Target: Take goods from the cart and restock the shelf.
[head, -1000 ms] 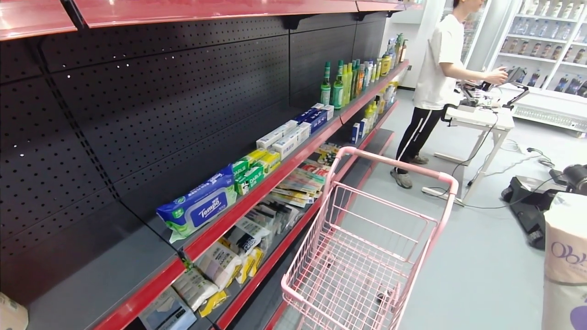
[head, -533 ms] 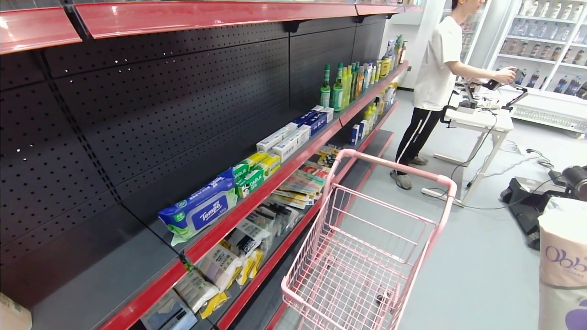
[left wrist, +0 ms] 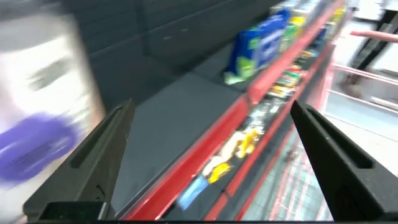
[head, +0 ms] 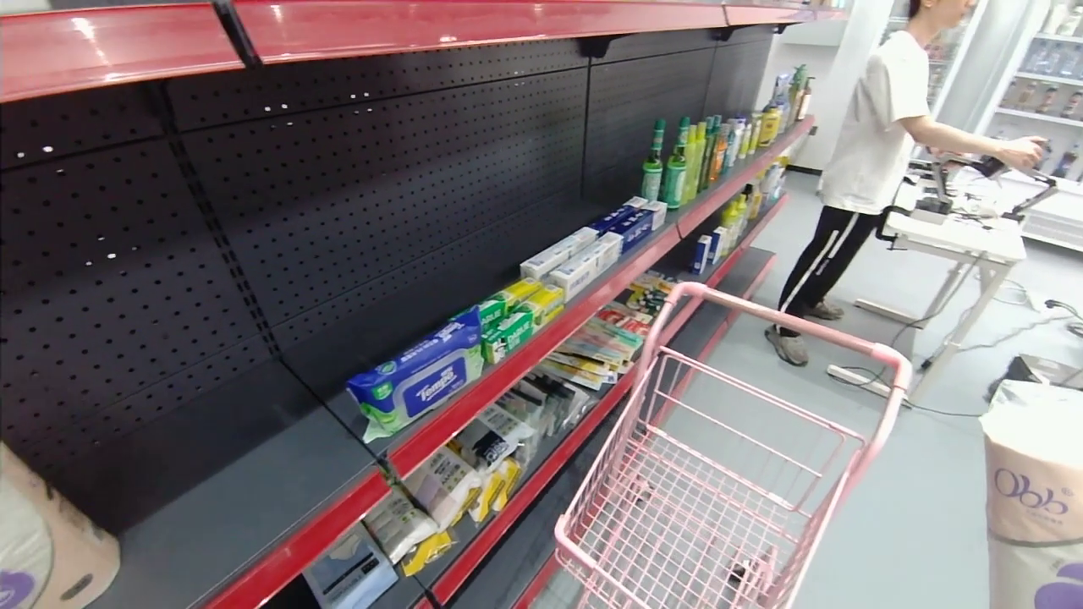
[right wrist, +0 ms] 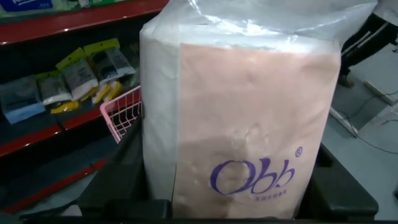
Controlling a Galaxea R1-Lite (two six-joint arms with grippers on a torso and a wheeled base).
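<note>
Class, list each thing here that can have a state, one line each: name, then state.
left gripper, open, holding nothing.
right gripper, shut on the tissue pack.
cart, upright beside the shelf, basket almost bare.
shelf, partly stocked.
wipes pack, on its edge on the shelf.

Bright even overhead light, glare on the red shelf lip point(head: 423, 25), wide-angle bowing at edges
</note>
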